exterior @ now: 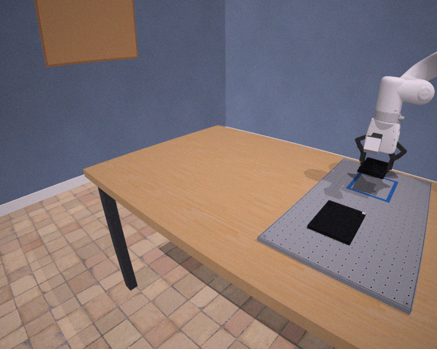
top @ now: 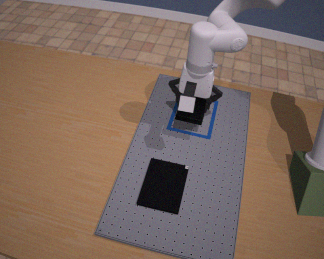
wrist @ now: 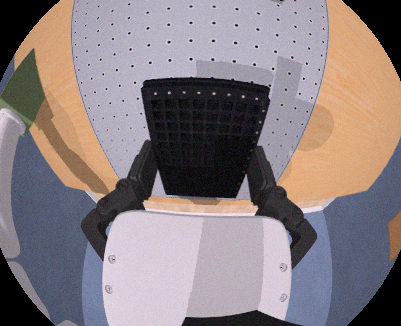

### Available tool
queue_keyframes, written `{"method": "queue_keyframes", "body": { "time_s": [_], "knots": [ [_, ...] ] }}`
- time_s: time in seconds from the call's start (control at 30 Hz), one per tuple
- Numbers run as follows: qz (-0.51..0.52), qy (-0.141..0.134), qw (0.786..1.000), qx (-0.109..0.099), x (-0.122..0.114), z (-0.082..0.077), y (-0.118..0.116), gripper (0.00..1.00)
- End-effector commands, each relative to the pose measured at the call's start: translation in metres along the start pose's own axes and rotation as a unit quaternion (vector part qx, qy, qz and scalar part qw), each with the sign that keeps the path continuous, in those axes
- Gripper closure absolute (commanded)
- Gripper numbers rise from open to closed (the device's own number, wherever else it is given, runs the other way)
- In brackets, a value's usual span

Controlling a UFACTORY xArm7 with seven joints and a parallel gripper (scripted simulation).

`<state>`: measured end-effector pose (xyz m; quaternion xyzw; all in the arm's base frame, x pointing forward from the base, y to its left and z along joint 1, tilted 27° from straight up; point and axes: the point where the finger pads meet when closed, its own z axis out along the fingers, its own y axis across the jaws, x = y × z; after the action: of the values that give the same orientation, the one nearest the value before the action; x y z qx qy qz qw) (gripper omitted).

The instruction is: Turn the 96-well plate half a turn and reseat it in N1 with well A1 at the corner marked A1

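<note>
one white arm enters at the upper right of the top view and reaches down over the grey perforated deck, which lies on the wooden worktop. the jaws stand wide and are clamped on the two long sides of the black 96-well plate; in the wrist view the dark fingers press against the plate's edges and its well grid faces up. in the top view the 96-well plate shows just above centre, over the blue taped outline of bench spot b1. in the exterior view the 96-well plate hangs above the deck at centre right, level, and its shadow falls inside bench spot b1 below it. plate nest n1, a flat black rectangle, lies lower in the frame, well apart from the plate, with a small white mark at its upper right corner. which corner of the plate is cut off cannot be made out. a green pedestal stands at the right edge.
</note>
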<state>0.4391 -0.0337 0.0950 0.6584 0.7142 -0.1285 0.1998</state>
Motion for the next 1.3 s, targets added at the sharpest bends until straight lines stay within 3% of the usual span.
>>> {"method": "queue_keyframes", "body": {
  "time_s": [0.0,0.53,1.27],
  "knots": [
    [0.000,0.000,1.000,-0.002,-0.010,-0.001,0.001,1.00],
    [0.000,0.000,1.000,-0.002,-0.056,0.001,-0.003,1.00],
    [0.000,0.000,1.000,-0.002,-0.056,0.001,-0.003,1.00]
  ]
}}
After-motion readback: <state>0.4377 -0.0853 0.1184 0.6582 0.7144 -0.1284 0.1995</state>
